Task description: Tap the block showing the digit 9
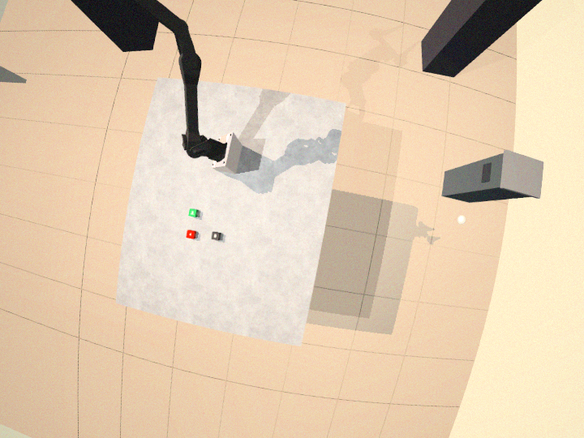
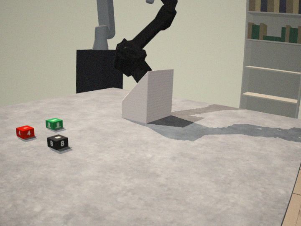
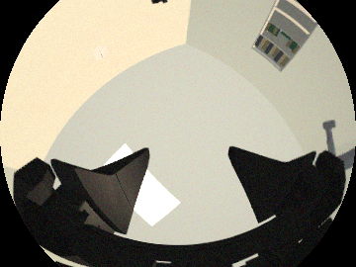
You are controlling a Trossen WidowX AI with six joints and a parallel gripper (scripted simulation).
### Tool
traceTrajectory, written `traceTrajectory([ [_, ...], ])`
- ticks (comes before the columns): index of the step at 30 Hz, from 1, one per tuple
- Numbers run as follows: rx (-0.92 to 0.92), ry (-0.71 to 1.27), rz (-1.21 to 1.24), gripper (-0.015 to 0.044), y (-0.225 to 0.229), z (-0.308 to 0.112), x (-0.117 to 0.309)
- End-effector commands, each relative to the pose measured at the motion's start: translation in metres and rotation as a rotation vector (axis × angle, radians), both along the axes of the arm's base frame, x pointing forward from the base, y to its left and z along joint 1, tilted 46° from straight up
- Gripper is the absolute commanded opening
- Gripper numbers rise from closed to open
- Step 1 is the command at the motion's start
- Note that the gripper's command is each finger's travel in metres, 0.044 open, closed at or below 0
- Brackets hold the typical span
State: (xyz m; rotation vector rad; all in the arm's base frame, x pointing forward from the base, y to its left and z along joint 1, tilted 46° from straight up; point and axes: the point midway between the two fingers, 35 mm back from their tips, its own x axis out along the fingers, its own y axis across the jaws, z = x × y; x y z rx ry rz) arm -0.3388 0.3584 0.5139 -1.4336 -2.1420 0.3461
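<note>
A green block [image 1: 193,212] [image 2: 54,124] shows an underlined 9 on its side faces in the exterior view. A red block [image 1: 191,234] [image 2: 25,132] shows a 4, and a black block [image 1: 216,235] [image 2: 57,142] shows an 8. The three stand apart on the grey table [image 1: 245,292] [image 2: 158,182]. My gripper [image 3: 190,151] is open in the wrist view, with nothing between its fingers. It points at walls and ceiling, away from the blocks. The gripper is outside the top and exterior views, and no block shows in the wrist view.
A pale wedge-shaped mount [image 1: 227,160] [image 2: 159,97] stands on the table, and my black arm [image 1: 191,108] [image 2: 150,34] rises from it out of view. A dark pedestal [image 2: 97,70] and a shelf unit [image 2: 269,55] [image 3: 284,35] stand beyond the table. A grey box [image 1: 521,174] is at the right.
</note>
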Motion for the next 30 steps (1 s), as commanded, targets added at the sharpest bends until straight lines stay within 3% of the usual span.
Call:
traceTrajectory([
  [1,0.021,0.023,0.013,0.04,-0.006,0.009,0.002],
  [3,0.152,0.163,0.094,0.04,-0.046,0.062,0.021],
  [10,0.317,0.333,0.186,0.04,-0.098,0.119,0.055],
  [17,0.566,0.576,0.3,0.04,-0.179,0.184,0.128],
  [24,0.818,0.81,0.381,0.04,-0.255,0.219,0.218],
  [30,1.038,1.008,0.419,0.04,-0.315,0.225,0.305],
])
